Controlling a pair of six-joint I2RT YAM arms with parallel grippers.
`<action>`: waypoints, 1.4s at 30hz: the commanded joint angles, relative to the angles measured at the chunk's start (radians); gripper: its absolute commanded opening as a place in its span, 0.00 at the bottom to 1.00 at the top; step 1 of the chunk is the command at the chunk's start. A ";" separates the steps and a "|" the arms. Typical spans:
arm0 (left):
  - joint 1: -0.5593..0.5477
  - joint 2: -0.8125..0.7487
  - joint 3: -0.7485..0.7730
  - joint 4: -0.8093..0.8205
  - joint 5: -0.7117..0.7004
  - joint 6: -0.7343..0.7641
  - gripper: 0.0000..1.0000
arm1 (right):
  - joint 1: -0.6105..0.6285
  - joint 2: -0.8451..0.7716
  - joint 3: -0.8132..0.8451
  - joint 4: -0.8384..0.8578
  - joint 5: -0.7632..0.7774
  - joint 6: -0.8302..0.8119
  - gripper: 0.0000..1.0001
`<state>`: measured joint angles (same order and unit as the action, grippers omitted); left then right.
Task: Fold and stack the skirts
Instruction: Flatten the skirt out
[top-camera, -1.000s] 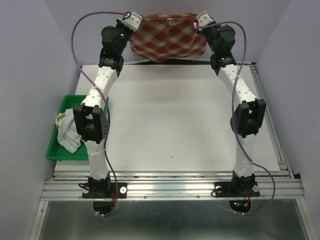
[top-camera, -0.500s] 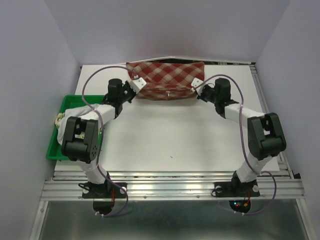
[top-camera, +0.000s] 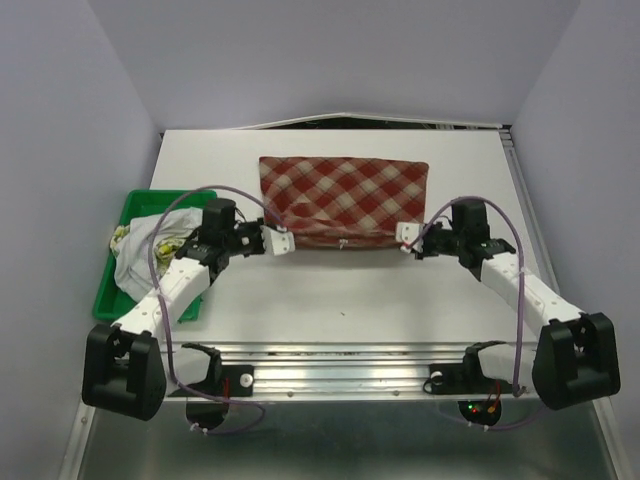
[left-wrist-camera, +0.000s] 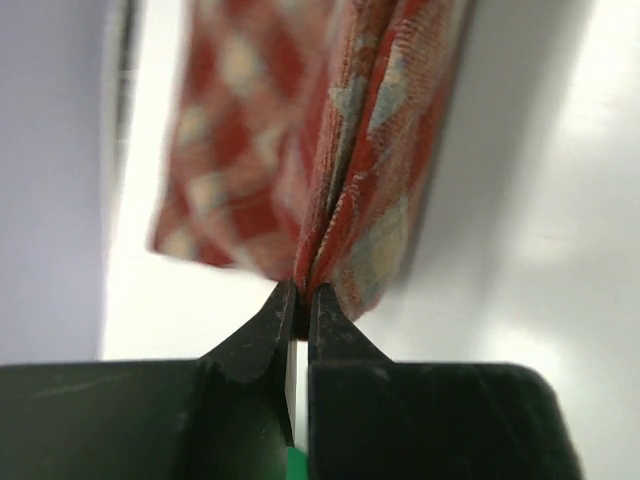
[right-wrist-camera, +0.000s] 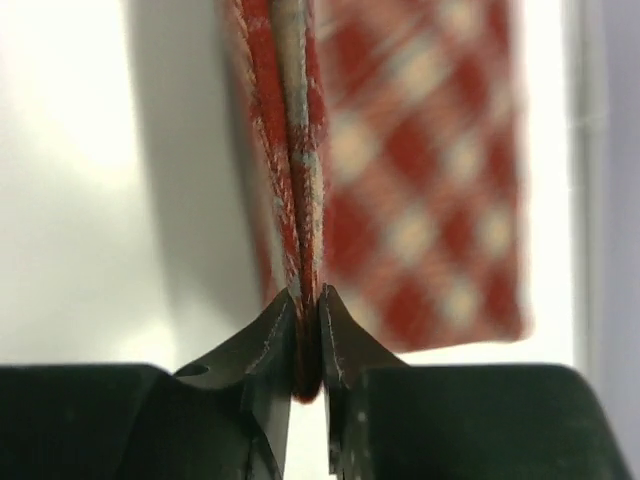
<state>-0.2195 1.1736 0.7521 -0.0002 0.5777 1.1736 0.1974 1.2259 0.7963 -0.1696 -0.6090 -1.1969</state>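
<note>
There were two arms and two pincers, one red-and-cream plaid skirt (top-camera: 343, 198), and one green tray (top-camera: 137, 204). The plaid skirt lay only partly on the white surface (top-camera: 340, 300), a bit toward 12 o'clock from the middle. The left pincer (top-camera: 284, 241) was pinched tight on the skirt's edge at its 7 o'clock corner. The right pincer (top-camera: 404, 240) was pinched tight on the edge at its 5 o'clock corner. In both wrist views the red cloth sat squeezed between the two dark fingers. The tray sat at the 9 o'clock side of the surface. Two more pieces of cloth were in the tray: one plain white skirt (top-camera: 135, 272), which hung a little over the tray's edge, and a small bit of a skirt with yellow-green print (top-camera: 120, 234) at its 10 o'clock side. A second before, both arms had been up high and the plaid skirt hung in the air at 12 o'clock. Since then the arms had come down low and pulled back toward 6 o'clock, and the skirt was being laid out on the surface.
</note>
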 joint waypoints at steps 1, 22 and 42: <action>-0.079 -0.069 -0.083 -0.332 -0.018 0.256 0.23 | -0.006 -0.113 -0.144 -0.285 0.011 -0.304 0.36; -0.018 0.507 0.738 -0.413 -0.099 -0.646 0.52 | 0.005 0.416 0.558 -0.517 0.195 0.830 0.79; -0.288 0.667 0.393 -0.373 -0.424 -0.194 0.19 | -0.003 1.018 0.921 -0.524 0.603 0.774 0.59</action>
<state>-0.4164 1.9240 1.2736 -0.2924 0.1585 0.8139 0.2050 2.1181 1.6176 -0.7265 -0.1436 -0.3515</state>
